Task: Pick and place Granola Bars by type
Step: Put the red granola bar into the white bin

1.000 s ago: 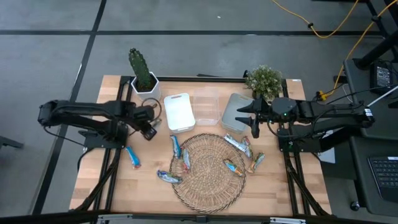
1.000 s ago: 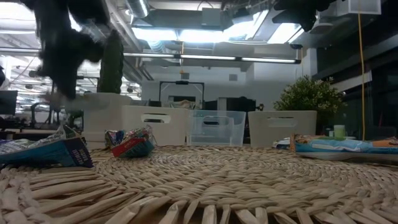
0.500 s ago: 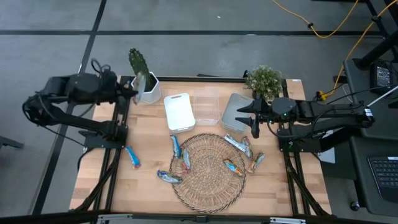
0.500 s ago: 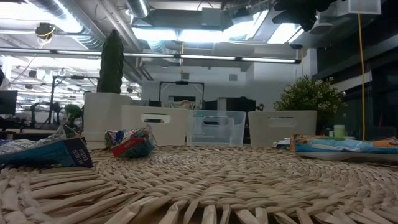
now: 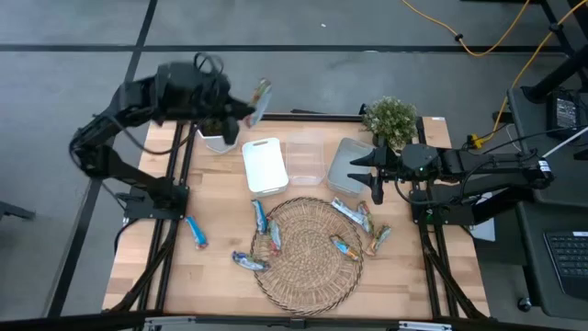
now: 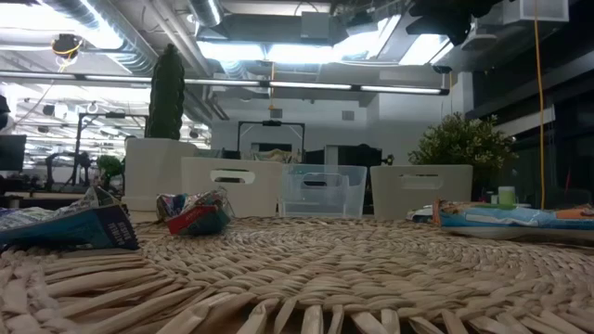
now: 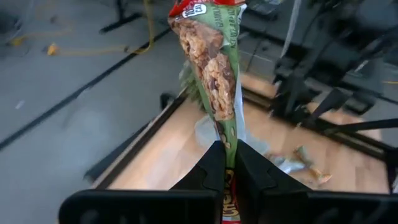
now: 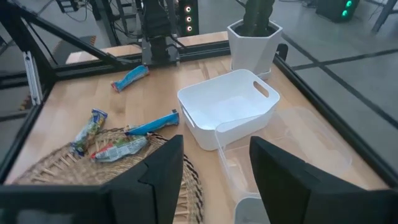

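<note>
Granola bar (image 7: 214,68) pinched in raised left gripper (image 7: 225,163).

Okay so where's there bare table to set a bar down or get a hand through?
Bare wood lies at the near left corner, between the lone blue bar and the table's front edge, and at the near right beside the woven mat. It is crowded along the mat's rim, where bars cluster, and at the far side with the three tubs, cactus and bush.

We see a pale, smooth wooden worktop (image 5: 220,276), a rough woven straw mat (image 5: 308,253) at centre, glossy bar wrappers (image 5: 260,217), matt white plastic tub (image 5: 265,165).
</note>
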